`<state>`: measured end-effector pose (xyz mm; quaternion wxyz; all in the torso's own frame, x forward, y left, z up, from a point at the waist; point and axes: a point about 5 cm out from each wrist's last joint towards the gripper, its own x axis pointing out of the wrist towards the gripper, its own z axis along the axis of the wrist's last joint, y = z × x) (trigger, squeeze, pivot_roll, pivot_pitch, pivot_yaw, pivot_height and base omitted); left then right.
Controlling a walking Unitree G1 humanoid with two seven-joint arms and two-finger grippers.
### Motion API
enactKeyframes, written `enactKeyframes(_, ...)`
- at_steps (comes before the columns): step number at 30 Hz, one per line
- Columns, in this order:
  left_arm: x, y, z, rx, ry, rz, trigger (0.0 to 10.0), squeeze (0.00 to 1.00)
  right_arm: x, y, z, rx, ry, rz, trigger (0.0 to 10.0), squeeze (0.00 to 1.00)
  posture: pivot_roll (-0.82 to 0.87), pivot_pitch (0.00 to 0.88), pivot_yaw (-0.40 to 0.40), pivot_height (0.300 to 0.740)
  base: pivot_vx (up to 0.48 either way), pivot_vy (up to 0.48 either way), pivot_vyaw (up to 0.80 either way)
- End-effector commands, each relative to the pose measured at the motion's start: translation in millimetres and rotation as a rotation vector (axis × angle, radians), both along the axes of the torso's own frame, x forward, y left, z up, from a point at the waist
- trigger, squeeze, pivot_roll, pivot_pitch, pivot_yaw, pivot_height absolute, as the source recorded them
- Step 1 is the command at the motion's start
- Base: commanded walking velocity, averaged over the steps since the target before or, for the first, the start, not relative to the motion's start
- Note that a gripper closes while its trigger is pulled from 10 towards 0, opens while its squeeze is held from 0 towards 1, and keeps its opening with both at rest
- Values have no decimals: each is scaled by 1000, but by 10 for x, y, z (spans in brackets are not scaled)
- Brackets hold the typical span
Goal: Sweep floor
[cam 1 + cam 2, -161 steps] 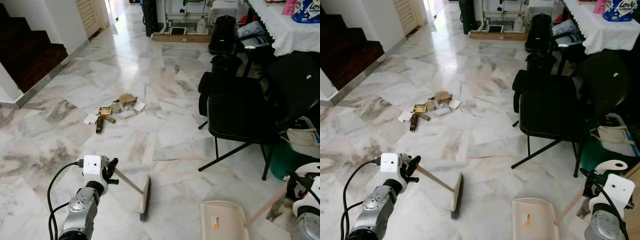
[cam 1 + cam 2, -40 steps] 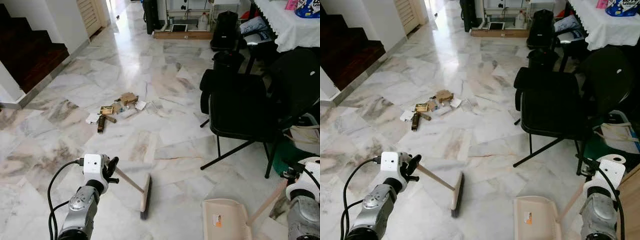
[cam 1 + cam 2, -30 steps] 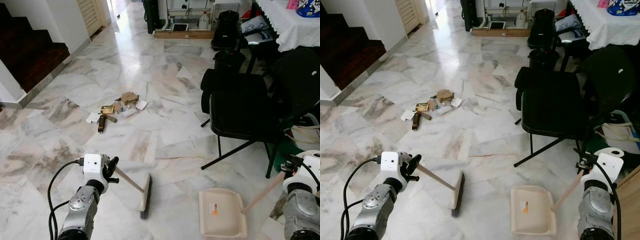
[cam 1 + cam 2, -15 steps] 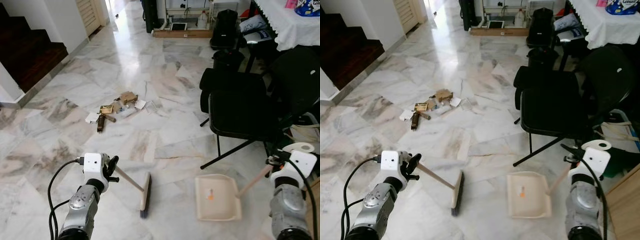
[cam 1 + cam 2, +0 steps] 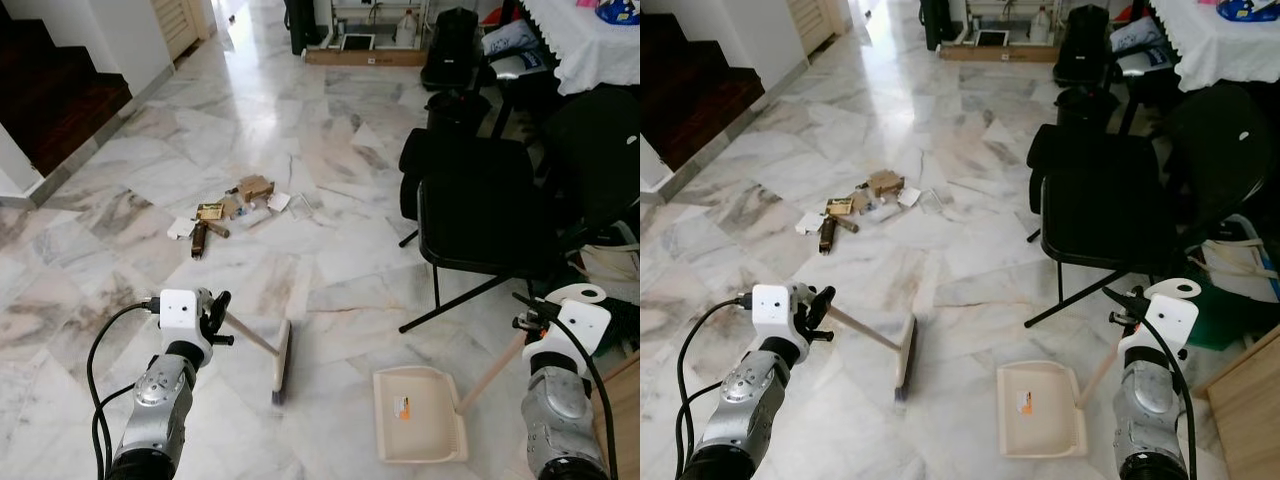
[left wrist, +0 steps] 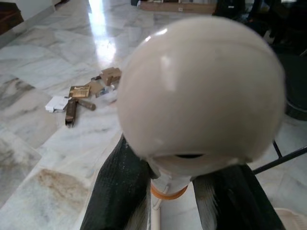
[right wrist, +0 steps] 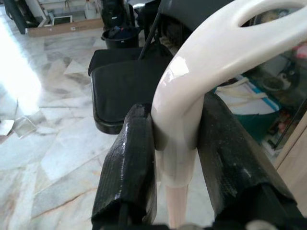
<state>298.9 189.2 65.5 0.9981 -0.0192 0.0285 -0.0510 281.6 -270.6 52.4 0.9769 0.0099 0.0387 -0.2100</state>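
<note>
Left eye view, left end effector (image 5: 212, 318) clamped on broom (image 5: 281, 361), right end effector (image 5: 530, 322) clamped on dustpan (image 5: 418, 428).

Hidden, cropped and blurred parts

The broom's rounded cream handle end (image 6: 201, 91) looms blurred, hiding the floor behind it. The white-clothed table (image 5: 600, 55) is cropped at the edge; pieces in the brown litter pile (image 5: 235, 208) are too small to identify.

Open marble floor (image 5: 300, 130) is seen from 10 to 12 o'clock, broken only by a litter pile (image 5: 232, 208) at 11. Passage at 1 to 3 o'clock is blocked by a black chair (image 5: 480, 225). Stairs (image 5: 55, 95) close off 10 o'clock.
</note>
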Motion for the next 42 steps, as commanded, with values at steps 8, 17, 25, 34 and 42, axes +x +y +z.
enactKeyframes(8, -4, 3, 38, 9, -6, 4, 10000, 0, 147, 154, 143, 26, -66, 30, 10000, 0, 25, 58, 64, 740, 0, 123, 0)
enactKeyframes(17, -19, -35, 38, 3, -2, -12, 10000, 0, 143, 161, 155, 31, -75, 31, 10000, 0, 18, 39, 69, 740, 0, 263, 0)
enactKeyframes(25, -38, -3, 55, 11, -18, 7, 10000, 0, 111, 218, 108, 49, -67, 37, 10000, 0, 13, 6, 77, 740, 0, 329, 0)
enactKeyframes(34, -27, 8, 41, 14, -10, 10, 10000, 0, 74, 231, 64, 70, -65, 44, 10000, 0, 7, 0, 66, 740, 0, 347, 0)
enactKeyframes(42, 5, -36, 39, -2, -15, 17, 10000, 0, 97, 264, 95, 65, -73, 69, 10000, 0, 0, 0, 51, 740, 0, 356, 0)
